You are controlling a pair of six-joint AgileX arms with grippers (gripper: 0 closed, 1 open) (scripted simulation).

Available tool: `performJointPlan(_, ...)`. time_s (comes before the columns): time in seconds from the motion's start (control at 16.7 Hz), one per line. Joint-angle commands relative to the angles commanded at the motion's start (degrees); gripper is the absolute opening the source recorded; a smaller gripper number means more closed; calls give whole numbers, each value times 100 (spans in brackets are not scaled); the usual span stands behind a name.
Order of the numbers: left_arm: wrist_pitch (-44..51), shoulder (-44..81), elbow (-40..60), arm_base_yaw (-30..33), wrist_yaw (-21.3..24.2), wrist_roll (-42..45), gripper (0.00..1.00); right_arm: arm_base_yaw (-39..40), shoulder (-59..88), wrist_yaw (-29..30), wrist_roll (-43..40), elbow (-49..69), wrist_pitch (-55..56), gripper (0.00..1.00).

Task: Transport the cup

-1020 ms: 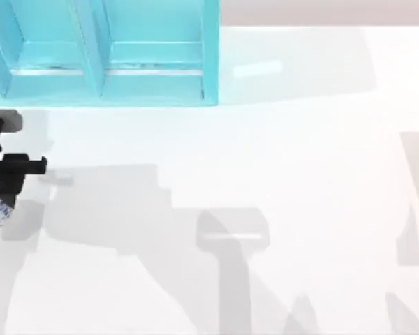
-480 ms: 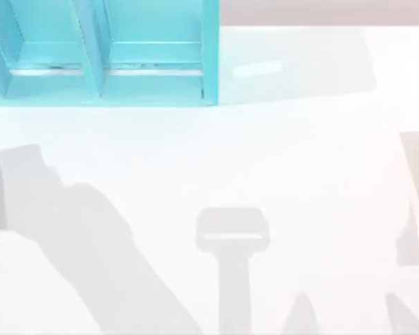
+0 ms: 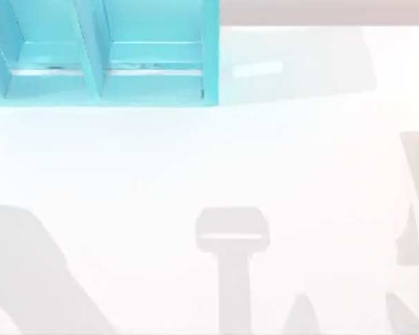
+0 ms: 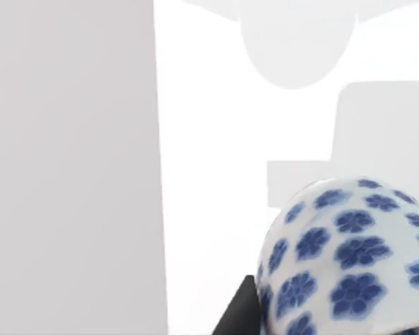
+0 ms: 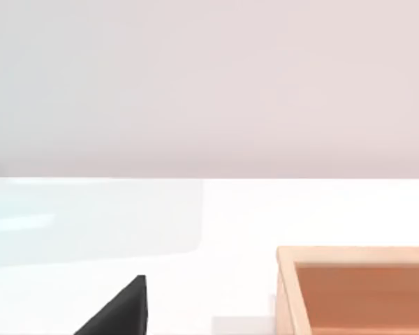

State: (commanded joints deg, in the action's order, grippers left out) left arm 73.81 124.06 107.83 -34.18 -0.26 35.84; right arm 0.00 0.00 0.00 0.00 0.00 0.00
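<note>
One cup at left tool, orientation unclear.

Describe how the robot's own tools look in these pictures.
Little of them shows. In the left wrist view, the left tool appears as a plain matte black wedge beside the cup. In the right wrist view, the right tool is a similar black pointed finger. No cables or markings are visible.

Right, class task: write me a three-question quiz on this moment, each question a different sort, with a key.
1. True or false: the turquoise open-fronted shelf stands at the top view's right.
2. The small rounded white porcelain cup carries a pattern of: A red stripes, B blue flowers, C green dots.
3. What colour is the inside of the wooden box in the right wrist view?

Key: 1 false; 2 B; 3 orange.
</note>
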Motion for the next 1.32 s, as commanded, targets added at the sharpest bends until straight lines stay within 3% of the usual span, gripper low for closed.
performJointPlan(0.24, -112, -11, -99, 7, -13, -6, 0, 0, 0, 0, 0, 0, 0, 100)
performJointPlan(0.66, -1287, 230, -1042, -15, 2, 21, 0, 0, 0, 0, 0, 0, 0, 100)
performJointPlan(0.9, -1340, 252, -1088, -20, 2, 23, 0, 0, 0, 0, 0, 0, 0, 100)
performJointPlan(1.32, -1340, 252, -1088, -20, 2, 23, 53, 0, 0, 0, 0, 0, 0, 100)
